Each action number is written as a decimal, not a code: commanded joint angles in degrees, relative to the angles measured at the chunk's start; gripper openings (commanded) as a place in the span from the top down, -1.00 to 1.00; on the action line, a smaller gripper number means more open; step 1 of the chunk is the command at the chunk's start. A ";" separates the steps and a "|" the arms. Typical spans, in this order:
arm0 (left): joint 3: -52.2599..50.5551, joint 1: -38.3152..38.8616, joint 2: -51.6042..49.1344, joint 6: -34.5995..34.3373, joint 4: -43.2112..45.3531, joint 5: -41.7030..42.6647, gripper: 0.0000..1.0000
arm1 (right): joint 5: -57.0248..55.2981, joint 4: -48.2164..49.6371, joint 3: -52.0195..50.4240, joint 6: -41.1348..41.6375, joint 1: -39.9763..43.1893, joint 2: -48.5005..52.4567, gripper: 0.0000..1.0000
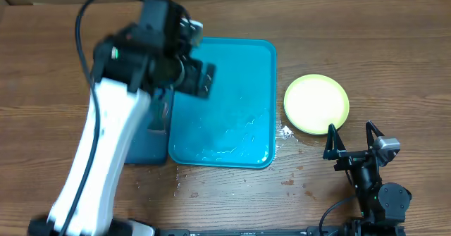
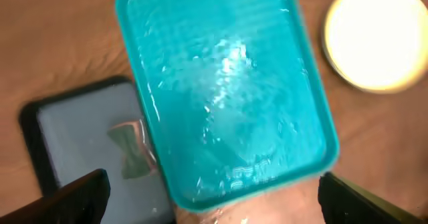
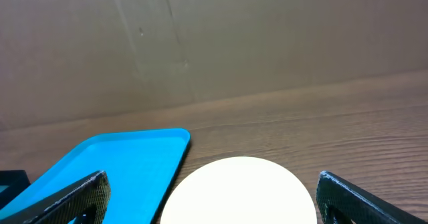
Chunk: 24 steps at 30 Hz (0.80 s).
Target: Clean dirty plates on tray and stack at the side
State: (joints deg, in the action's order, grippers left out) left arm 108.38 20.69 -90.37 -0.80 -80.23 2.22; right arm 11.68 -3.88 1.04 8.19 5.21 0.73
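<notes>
Wooden tabletop (image 1: 394, 53) carries the large, wet, cyan rectangular plastic tray (image 1: 232, 134), with a round yellow-green-rimmed plastic plate (image 1: 316, 103) just right of it on the wood. Left pincer (image 2: 214, 184) hangs over the tray, fingers spread wide; right pincer (image 1: 350, 130) sits near the plate, also spread wide. Small black tray (image 1: 144, 148) lies against the cyan tray's left side.

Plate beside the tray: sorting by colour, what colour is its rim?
Yellow-green rim on the plate, clearest in overhead view.
</notes>
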 commanded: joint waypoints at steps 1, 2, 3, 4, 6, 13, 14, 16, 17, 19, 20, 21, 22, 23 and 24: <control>0.07 3.13 5.42 4.96 1.09 -12.41 -1.00 | -0.46 0.24 -0.59 0.39 0.00 -0.57 -1.00; -0.46 3.61 7.08 5.31 3.34 -13.44 -1.00 | -0.44 0.24 -0.59 0.39 0.00 -0.57 -0.99; -1.07 3.69 8.63 5.99 5.77 -13.31 -0.99 | -0.44 0.24 -0.59 0.39 0.00 -0.57 -1.00; -1.95 3.52 10.38 6.45 8.85 -13.07 -1.00 | -0.44 0.24 -0.59 0.39 0.00 -0.57 -0.99; -3.96 2.67 13.22 6.40 13.84 -12.59 -1.00 | -0.44 0.24 -0.59 0.39 0.00 -0.57 -1.00; -22.97 -8.31 28.20 0.81 33.81 -4.44 -1.00 | -0.44 0.24 -0.59 0.39 0.00 -0.57 -1.00; -27.04 -10.32 31.23 -1.29 36.22 -3.13 -0.99 | -0.46 0.24 -0.59 0.39 0.00 -0.57 -1.00; -35.10 -13.79 37.59 -4.13 40.74 -0.90 -1.00 | -0.44 0.24 -0.59 0.39 0.00 -0.57 -0.99; -38.73 -15.17 40.59 -4.79 42.73 -0.26 -0.99 | -0.44 0.24 -0.59 0.39 0.00 -0.57 -1.00; -47.50 -17.57 47.84 -5.07 47.32 0.44 -1.00 | -0.44 0.24 -0.59 0.39 0.00 -0.57 -0.99; -52.35 -18.32 52.02 -5.03 49.83 0.39 -0.99 | -0.44 0.24 -0.59 0.39 0.00 -0.57 -1.00; -55.74 -18.67 54.93 -5.03 51.58 0.39 -1.00 | -0.44 0.24 -0.59 0.39 0.00 -0.57 -0.99; -60.54 -18.95 59.23 -5.01 53.92 0.39 -1.00 | -0.46 0.24 -0.59 0.39 0.00 -0.57 -0.99; -64.37 -18.97 62.60 -4.98 55.71 0.17 -0.99 | -0.44 0.24 -0.59 0.39 0.00 -0.57 -1.00; -68.28 -18.97 66.01 -4.98 57.59 0.15 -1.00 | -0.46 0.24 -0.59 0.39 0.00 -0.57 -0.99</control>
State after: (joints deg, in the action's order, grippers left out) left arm 48.82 2.17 -31.77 -4.21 -25.39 0.71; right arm 11.62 -4.01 1.04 8.34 5.21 0.73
